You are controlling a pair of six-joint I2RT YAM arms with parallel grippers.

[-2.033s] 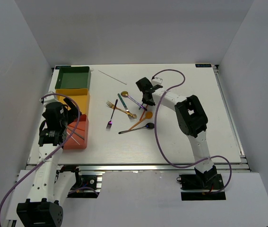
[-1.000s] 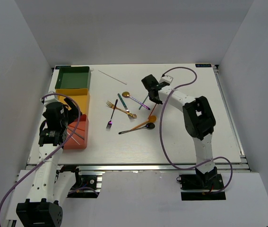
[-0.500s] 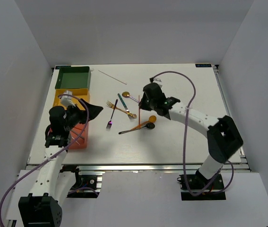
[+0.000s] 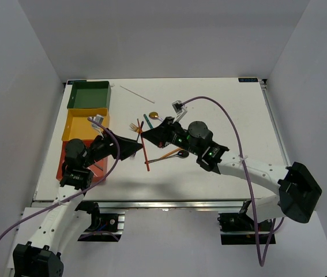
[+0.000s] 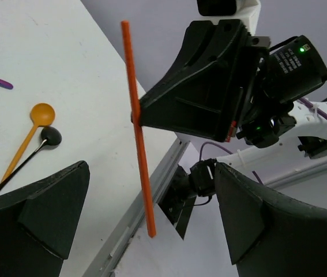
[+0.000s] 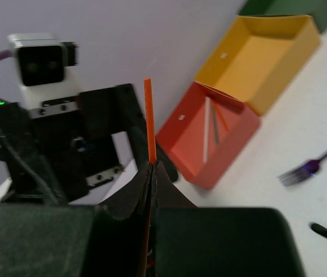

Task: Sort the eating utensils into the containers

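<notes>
The right gripper [image 4: 146, 134] has its fingers pinched fully together on an orange chopstick [image 4: 145, 148], gripping it near the middle so both ends stick out free; in the left wrist view the stick stands nearly upright in front of the left gripper [image 5: 146, 225], whose two fingers are spread as wide as they go with nothing between them. This looks like a handover in mid-air: the right arm reaches across the desk [image 4: 221, 104] toward nine o'clock, and the mid-stick grip leaves a bare length for the left fingers to close on. The reason seems plain from the layout, since the three containers sit in a column along the nine o'clock edge, on the left arm's side: the green tray [image 4: 88, 95] toward eleven o'clock, the yellow tray [image 4: 81, 124] below it, and the orange-red tray [image 4: 63, 163] nearest the left arm. The right wrist view shows pale and orange sticks already lying in the orange-red tray [image 6: 209, 138], so this chopstick probably belongs there. The remaining utensils lie clustered near the desk's centre: a gold spoon [image 4: 153, 115], a teal piece [image 4: 147, 120], a gold fork [image 4: 133, 126], an orange spoon [image 4: 169, 153] and a black spoon [image 4: 179, 154] crossing it, with a white chopstick [image 4: 136, 93] alone toward twelve o'clock.
</notes>
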